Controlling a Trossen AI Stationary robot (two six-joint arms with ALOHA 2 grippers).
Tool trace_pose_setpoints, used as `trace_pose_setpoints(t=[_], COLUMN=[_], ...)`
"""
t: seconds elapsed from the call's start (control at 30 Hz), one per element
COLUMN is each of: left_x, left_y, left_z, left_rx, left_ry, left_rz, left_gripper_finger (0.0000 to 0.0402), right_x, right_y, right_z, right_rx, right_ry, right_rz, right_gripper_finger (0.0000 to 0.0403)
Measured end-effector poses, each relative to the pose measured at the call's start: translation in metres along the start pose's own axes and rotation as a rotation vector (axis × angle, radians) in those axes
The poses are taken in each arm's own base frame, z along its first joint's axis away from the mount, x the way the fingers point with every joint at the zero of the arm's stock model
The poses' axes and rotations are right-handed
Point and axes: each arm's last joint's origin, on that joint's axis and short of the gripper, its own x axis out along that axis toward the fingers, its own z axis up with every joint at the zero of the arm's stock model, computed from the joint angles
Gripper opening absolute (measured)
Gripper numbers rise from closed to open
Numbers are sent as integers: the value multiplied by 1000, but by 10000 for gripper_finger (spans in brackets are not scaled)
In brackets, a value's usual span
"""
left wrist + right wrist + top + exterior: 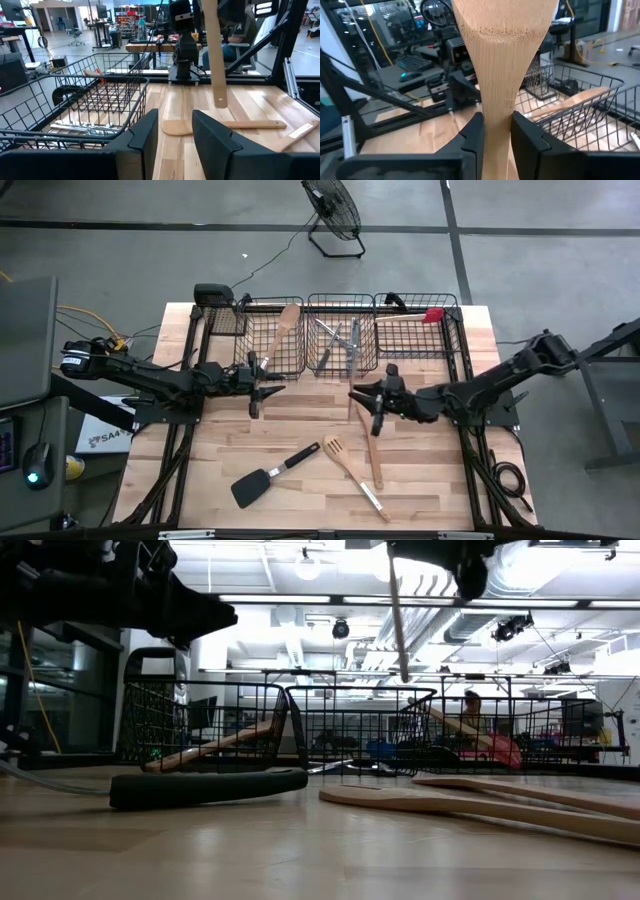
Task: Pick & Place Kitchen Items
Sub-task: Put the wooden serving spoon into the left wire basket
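Note:
My right gripper (pixel 360 395) is shut on a pale wooden spatula (pixel 505 45) above the table's middle; its handle hangs down in the low view (pixel 398 620) and the left wrist view (pixel 214 50). My left gripper (pixel 275 385) is open and empty in front of the left basket (pixel 262 350). A wooden spoon (pixel 285 330) leans on that basket's rim. Silver cutlery (pixel 335 340) lies in the middle basket, and a red-headed spatula (pixel 425 315) in the right one. A black turner (pixel 270 478), a wooden slotted turner (pixel 340 452) and a wooden spoon (pixel 373 455) lie on the table. My right gripper pinches the spatula's narrow neck (pixel 496 107), just below the wide head, between its two fingers. The fingers come roughly level from the table's right side and lie across the spatula. The spatula hangs upright, head up, and its handle end (pixel 220 102) is clear of the table.
Three black wire baskets (pixel 340 330) stand in a row along the far edge. A black box (pixel 212 293) sits at the far left corner. Bare wood shows at the near left (pixel 180 480) and near right (pixel 440 480). A floor fan (pixel 332 210) stands beyond the table.

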Motion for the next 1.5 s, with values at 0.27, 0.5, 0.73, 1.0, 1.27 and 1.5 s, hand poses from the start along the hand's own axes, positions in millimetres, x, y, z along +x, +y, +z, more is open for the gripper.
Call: trace_pose_setpoints(t=[0.27,0.5,0.73,1.0,1.27,1.5], left_x=[4,20,54,93,116,123], left_y=[-3,-6,-10,-16,-19,-20], left_z=[10,34,40,54,59,58], left_rx=[-31,-90,-112,-109,-100,-122], left_ry=[-44,-80,-30,-2,94,104], left_rz=[-75,-117,-109,-117,-103,-105], left_gripper_finger=[135,220,250,251,251,250], right_x=[28,47,58,59,58,59], right_y=[-9,-19,-28,-30,-30,-31], right_z=[-7,-8,-10,-8,-5,-5], right_rx=[-29,-27,-64,-120,-129,-142], right_ry=[-56,-154,-209,-237,-268,-275], right_rz=[72,169,268,261,272,241], right_gripper_finger=[63,63,63,63,63,63])
